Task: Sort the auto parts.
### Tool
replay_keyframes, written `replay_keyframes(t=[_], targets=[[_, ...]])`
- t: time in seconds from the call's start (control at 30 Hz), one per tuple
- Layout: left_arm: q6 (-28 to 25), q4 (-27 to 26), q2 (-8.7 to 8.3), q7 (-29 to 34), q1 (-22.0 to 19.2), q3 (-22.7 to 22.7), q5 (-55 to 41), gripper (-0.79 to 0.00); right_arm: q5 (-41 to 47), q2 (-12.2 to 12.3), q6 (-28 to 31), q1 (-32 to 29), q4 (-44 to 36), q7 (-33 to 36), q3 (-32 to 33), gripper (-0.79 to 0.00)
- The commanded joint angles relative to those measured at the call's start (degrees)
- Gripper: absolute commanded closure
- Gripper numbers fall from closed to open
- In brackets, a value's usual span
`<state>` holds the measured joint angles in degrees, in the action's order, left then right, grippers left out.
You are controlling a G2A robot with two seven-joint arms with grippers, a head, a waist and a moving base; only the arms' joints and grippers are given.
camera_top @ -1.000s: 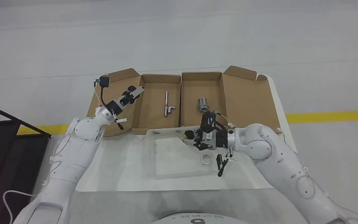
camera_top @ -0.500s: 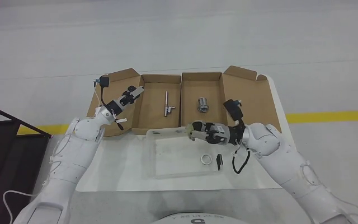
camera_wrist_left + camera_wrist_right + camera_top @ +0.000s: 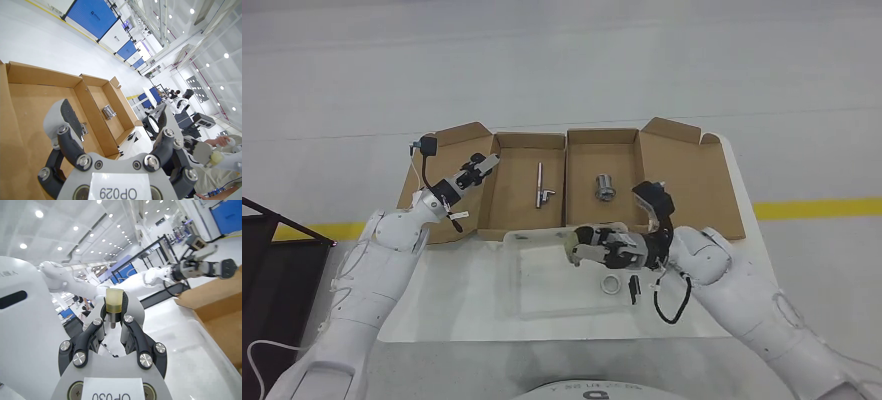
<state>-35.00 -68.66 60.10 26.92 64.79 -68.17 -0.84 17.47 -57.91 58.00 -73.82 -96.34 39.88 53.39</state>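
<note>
Within the last second the right claw [image 3: 580,247] has turned from pointing down over the clear plastic tray [image 3: 542,285] to lying level. It has also slid slightly toward the left of the top view. It is clamped on a yellowish rubber cylinder with a threaded metal stud [image 3: 113,306], so the pick looks finished and the carry to a box seems under way.

The rubber end pokes out past the fingertips, and the stud points back toward the palm. In the top view the part hangs at mid-frame, above the tray's upper edge and just below the near wall of the right brown cardboard box [image 3: 627,160]. A thin metal ring [image 3: 611,285] and a small black part [image 3: 633,287] lie in the tray.

The left claw [image 3: 485,163] has not shifted. Its jaws are spread and empty at the left edge of the left brown cardboard box [image 3: 517,205], in the upper left of the frame.
</note>
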Motion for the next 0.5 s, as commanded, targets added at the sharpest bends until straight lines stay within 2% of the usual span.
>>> replay_keyframes(t=[0.0,0.2,0.3,0.47], targets=[[0.0,0.0,0.0,0.0,0.0,0.0,0.0,-0.785,9.5,0.2,0.0,1.0,-1.5,4.8,-1.7,0.0],[0.0,0.0,0.0,0.0,0.0,0.0,0.0,-0.785,30.8,0.7,-5.8,6.1,-3.8,12.2,-6.1,0.0],[0.0,0.0,0.0,0.0,0.0,0.0,0.0,-0.785,38.0,0.7,-9.5,7.7,-3.7,15.9,-6.2,0.0],[0.0,0.0,0.0,0.0,0.0,0.0,0.0,-0.785,42.2,0.3,-13.3,8.0,-3.4,19.8,-4.6,0.0]])
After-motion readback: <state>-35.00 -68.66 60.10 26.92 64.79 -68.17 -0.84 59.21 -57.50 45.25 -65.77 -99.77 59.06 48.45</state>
